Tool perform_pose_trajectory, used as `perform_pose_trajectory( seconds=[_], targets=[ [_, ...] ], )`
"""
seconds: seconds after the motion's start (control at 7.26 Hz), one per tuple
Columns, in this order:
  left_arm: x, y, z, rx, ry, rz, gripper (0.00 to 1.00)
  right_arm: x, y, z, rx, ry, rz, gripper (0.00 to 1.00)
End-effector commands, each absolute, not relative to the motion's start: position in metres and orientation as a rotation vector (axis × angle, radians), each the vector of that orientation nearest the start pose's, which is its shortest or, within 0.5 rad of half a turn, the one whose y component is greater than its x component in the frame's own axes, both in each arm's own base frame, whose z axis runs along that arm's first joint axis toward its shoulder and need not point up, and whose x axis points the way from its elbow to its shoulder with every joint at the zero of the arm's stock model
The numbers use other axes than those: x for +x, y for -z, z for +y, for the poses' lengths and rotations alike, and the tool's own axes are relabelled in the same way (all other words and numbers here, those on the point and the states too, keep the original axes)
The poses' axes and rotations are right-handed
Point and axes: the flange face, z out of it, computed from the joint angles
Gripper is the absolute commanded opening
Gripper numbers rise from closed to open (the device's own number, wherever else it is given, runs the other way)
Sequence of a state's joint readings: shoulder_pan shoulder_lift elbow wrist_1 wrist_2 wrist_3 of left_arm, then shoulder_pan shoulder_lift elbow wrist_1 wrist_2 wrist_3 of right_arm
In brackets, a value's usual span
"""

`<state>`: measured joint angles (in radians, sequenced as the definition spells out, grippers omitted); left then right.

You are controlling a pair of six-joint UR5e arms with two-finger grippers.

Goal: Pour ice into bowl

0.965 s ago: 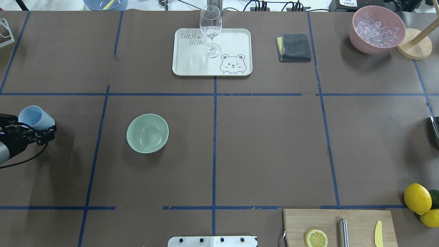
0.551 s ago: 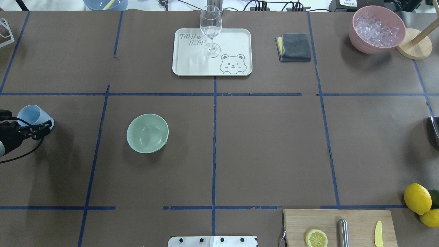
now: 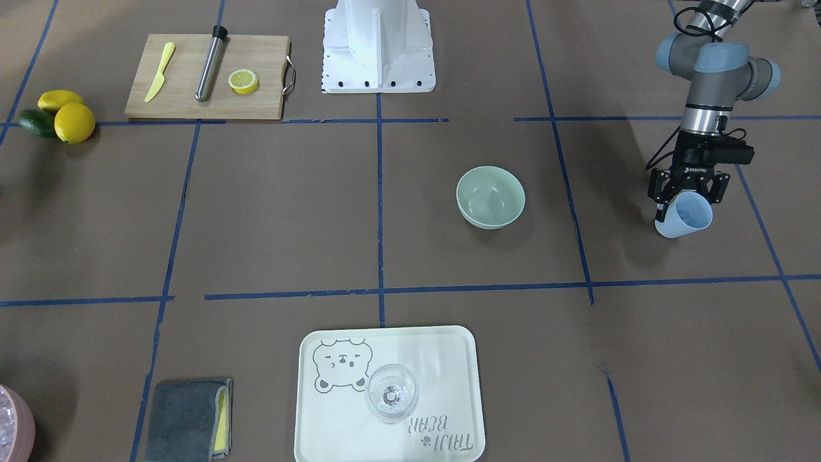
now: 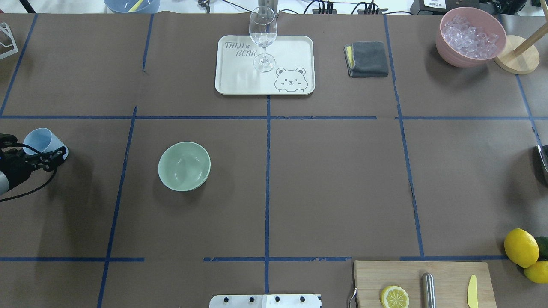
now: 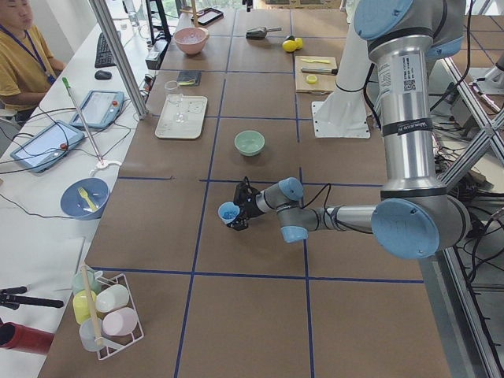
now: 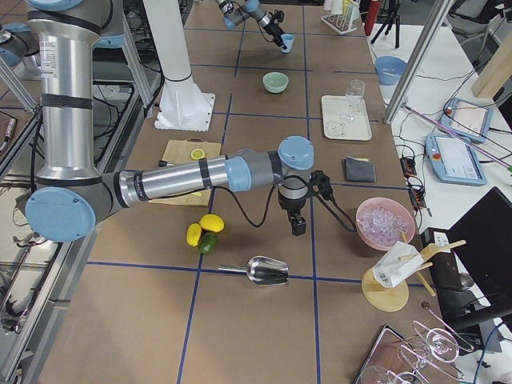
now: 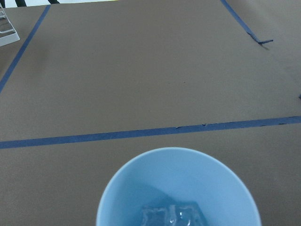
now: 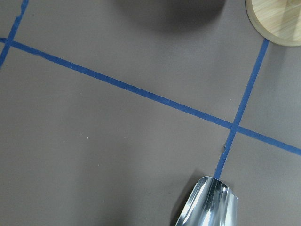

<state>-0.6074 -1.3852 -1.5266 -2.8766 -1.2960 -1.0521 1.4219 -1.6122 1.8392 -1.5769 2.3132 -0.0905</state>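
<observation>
My left gripper (image 3: 686, 192) is closing on a light blue cup (image 3: 684, 216) that stands upright on the table, far to the left of the bowl. In the left wrist view the cup (image 7: 178, 188) holds a small heap of clear ice (image 7: 174, 214) at its bottom. The pale mint-green bowl (image 4: 184, 166) stands empty on the brown table; it also shows in the front-facing view (image 3: 490, 197). The cup (image 4: 42, 140) shows at the overhead view's left edge. My right gripper (image 6: 298, 224) shows only in the exterior right view; it is open.
A pink container (image 4: 471, 36) full of ice stands at the far right. A metal scoop (image 6: 268, 272) lies near my right gripper. A tray (image 4: 295, 51) with a wine glass (image 4: 263, 38), a grey cloth (image 4: 367, 59), a cutting board (image 4: 421, 278) and lemons (image 4: 521, 247) are spread around.
My left gripper with the cup has shifted slightly toward the far side and the left edge of the table. The bowl and the right arm have not moved.
</observation>
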Motion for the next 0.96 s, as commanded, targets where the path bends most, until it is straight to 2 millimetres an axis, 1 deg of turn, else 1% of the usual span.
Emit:
perform_pose_trajectory(
  seconds=[0.0, 0.14, 0.41, 0.55, 0.69, 0.83],
  targets=[
    [0.266, -0.621, -0.381, 0.791, 0.221, 0.786, 0.0, -0.004, -0.548, -0.482, 0.192, 0.307, -0.748, 1.0],
    [0.266, -0.612, -0.382, 0.843, 0.137, 0.753, 0.0, -0.003, -0.546, -0.482, 0.197, 0.307, -0.748, 1.0],
    [0.24, -0.568, -0.403, 1.048, -0.128, 0.602, 0.0, 0.0, -0.546, -0.482, 0.198, 0.301, -0.748, 1.0],
    [0.232, -0.543, -0.408, 1.131, -0.231, 0.54, 0.0, 0.0, -0.546, -0.482, 0.198, 0.301, -0.748, 1.0],
    [0.242, -0.512, -0.424, 1.204, -0.282, 0.523, 0.0, 0.0, -0.548, -0.481, 0.195, 0.3, -0.748, 1.0],
    [0.255, -0.49, -0.436, 1.254, -0.329, 0.504, 0.0, 0.001, -0.549, -0.48, 0.193, 0.297, -0.747, 1.0]
  ],
)
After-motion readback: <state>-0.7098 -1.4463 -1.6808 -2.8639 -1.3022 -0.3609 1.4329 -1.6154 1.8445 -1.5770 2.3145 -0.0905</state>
